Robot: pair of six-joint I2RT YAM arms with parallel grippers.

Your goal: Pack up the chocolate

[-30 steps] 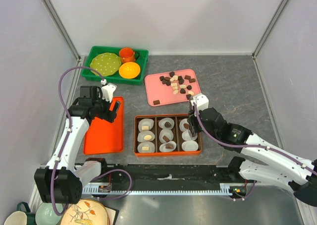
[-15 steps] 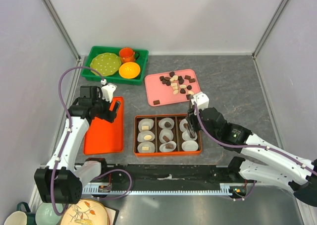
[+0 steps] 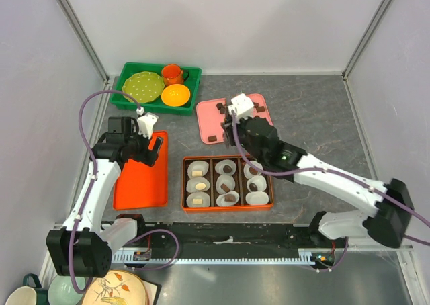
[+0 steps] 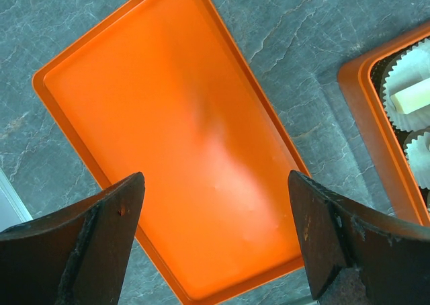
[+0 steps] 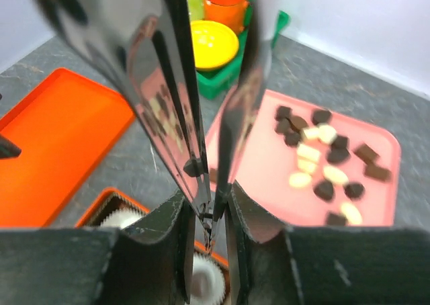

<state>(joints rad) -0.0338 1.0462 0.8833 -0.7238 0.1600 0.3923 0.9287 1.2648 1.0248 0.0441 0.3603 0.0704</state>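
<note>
1. Broadly, the grey table fills the top view. A flat orange tray lies at left centre and holds nothing.
2. The pink tray sits above centre. Loose chocolate lies scattered on it, dark and cream pieces close together.
3. The orange box sits below centre, fitted with white paper cups. Several cups hold one piece each; the lower right cup looks empty.
4. The left gripper hangs over the flat orange tray with its jaws spread wide, holding nothing.
5. The right gripper is over the left part of the pink tray. The wrist view is blurred. The jaws look drawn in to a slit, but I cannot tell whether they are fully closed. No piece shows between them.
6. Handling judgement:
   - The pieces look light, stiff and smooth-sided, so a pinched one is likely to skid or pop out.
   - Pressing hard could mark them.
   - Pick a piece with open tray around it and pinch it across two opposite flat sides, low down.
   - The crowded ones risk nudging their neighbours.
</note>
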